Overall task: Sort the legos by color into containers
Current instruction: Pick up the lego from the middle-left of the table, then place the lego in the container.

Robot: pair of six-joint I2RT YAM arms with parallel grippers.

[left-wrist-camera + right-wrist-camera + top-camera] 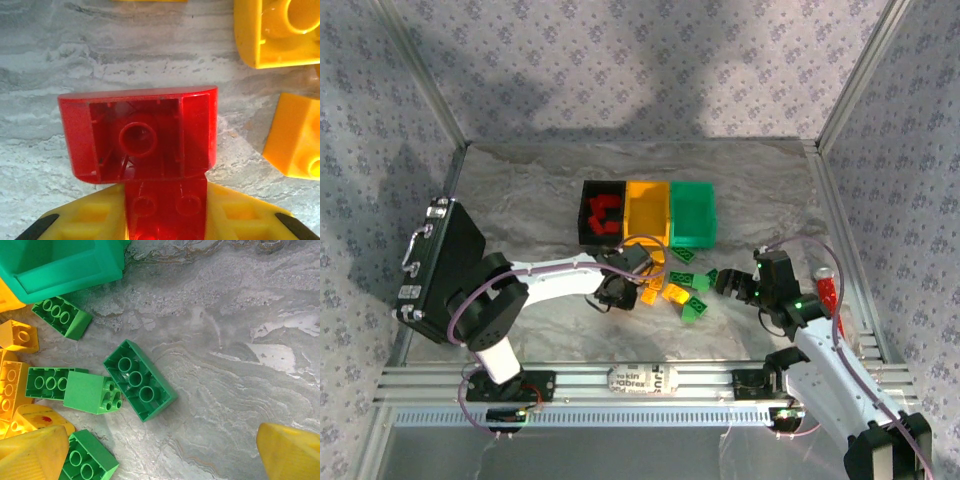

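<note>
Black bin (601, 239) beyond left gripper (165, 220): several reds (604, 212) in | yellow bin (647, 205), green bin (65, 265): look empty | left gripper pinching red brick (140, 135) | right gripper (160, 455) spread, green brick (140, 380) just ahead of it | yellow bricks (672, 293), more greens loose between the grippers | est: reds nearly done, rest untouched

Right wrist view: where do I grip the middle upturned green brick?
Pinch the upturned green brick across its long walls from above, near its lower-right end; it lies hollow side up, and a smaller green brick crowds the left long wall.
</note>
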